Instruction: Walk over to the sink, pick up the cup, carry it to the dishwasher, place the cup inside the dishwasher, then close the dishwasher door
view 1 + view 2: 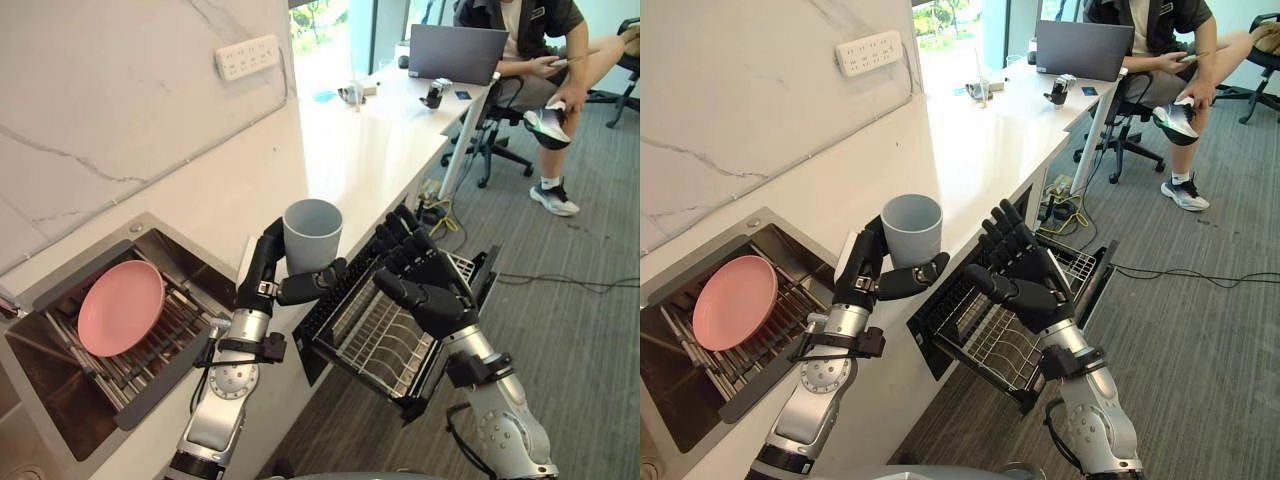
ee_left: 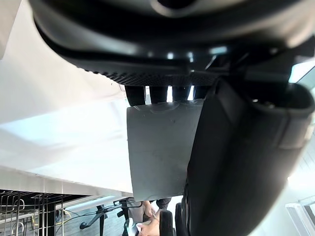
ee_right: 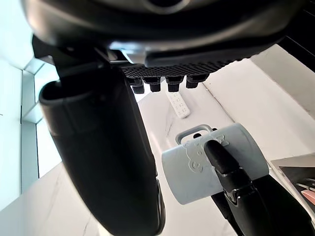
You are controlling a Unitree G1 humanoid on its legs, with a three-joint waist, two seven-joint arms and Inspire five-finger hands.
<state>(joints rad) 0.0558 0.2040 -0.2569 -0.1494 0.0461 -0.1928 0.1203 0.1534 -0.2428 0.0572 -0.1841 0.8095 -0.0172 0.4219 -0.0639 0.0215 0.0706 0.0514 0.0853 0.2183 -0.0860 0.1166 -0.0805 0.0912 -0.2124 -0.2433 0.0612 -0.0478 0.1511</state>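
Left eye view: left hand (image 1: 268, 268) curled round upright pale grey cup (image 1: 312, 235); at its three o'clock, right hand (image 1: 425, 285) spread, empty.

The cup (image 1: 312, 235) has a smooth, matt grey-blue surface, and the left hand (image 1: 268, 270) holding it is of dark plastic with a dull shine. The countertop (image 1: 340, 160) is white, smooth and glossy, and the wall (image 1: 100, 90) looks like polished marble with grey veins. The sink (image 1: 35, 365) is brushed metal, the pink plate (image 1: 120, 307) has a soft gloss, the dishwasher rack (image 1: 380, 335) is thin metal wire, and the floor (image 1: 580, 330) is rough grey carpet.
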